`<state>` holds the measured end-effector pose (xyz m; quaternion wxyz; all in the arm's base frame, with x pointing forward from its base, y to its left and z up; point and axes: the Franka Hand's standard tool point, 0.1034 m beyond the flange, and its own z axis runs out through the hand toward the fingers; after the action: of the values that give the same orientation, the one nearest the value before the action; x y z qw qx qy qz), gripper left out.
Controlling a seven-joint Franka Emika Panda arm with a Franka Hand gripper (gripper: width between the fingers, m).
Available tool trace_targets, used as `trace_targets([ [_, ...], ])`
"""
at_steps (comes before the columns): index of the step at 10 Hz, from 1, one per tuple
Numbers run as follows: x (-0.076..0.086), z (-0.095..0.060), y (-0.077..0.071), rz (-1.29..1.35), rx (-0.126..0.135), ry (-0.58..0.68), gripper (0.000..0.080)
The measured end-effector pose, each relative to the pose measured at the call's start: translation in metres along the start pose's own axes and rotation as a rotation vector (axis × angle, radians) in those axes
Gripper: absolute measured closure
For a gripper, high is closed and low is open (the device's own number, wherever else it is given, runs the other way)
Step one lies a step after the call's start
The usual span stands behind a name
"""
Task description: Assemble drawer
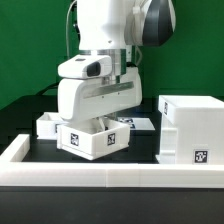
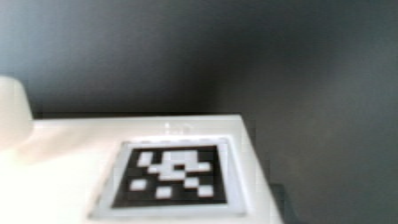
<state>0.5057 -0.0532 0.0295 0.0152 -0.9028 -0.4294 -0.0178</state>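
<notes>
A blurred white drawer part point(image 2: 68, 150) carries a black-and-white square tag point(image 2: 173, 176), its edges soft; a dark backdrop point(image 2: 231, 50) lies beyond, and a pale rounded shape point(image 2: 9, 108) shows at the frame's edge

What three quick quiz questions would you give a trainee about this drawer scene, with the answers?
1. True or false: the large housing stands on the exterior view's left of the arm.
2. How many small open-top boxes show in the exterior view?
3. The gripper hangs above: A) the large housing, B) the front small box, C) the low border wall.
Key: 1 false, it stands on the exterior view's right; 2 two; 3 B.
</notes>
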Motion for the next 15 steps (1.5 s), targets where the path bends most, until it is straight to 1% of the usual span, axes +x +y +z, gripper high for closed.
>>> trace_targets([
  [1, -0.004, 0.001, -0.001, -0.045, 0.013, -0.005, 0.0758],
  [4, -0.008, 0.002, 0.000, -0.182, 0.013, -0.014, 0.0758],
  [6, -0.011, 0.003, 0.001, -0.323, 0.011, -0.026, 0.0758],
  [8, -0.004, 0.002, 0.002, -0.481, 0.004, -0.043, 0.0758],
  [9, -0.002, 0.003, 0.002, -0.504, 0.004, -0.044, 0.0758],
  [11, 0.007, 0.006, 0.002, -0.587, 0.017, -0.060, 0.0758],
  [12, 0.013, 0.007, 0.002, -0.557, 0.018, -0.058, 0.0758],
  [13, 0.020, 0.006, 0.001, -0.541, 0.014, -0.055, 0.0758],
  [14, 0.023, 0.005, 0.001, -0.527, 0.008, -0.053, 0.0758],
  [15, 0.022, 0.006, 0.002, -0.525, -0.008, -0.046, 0.0758],
])
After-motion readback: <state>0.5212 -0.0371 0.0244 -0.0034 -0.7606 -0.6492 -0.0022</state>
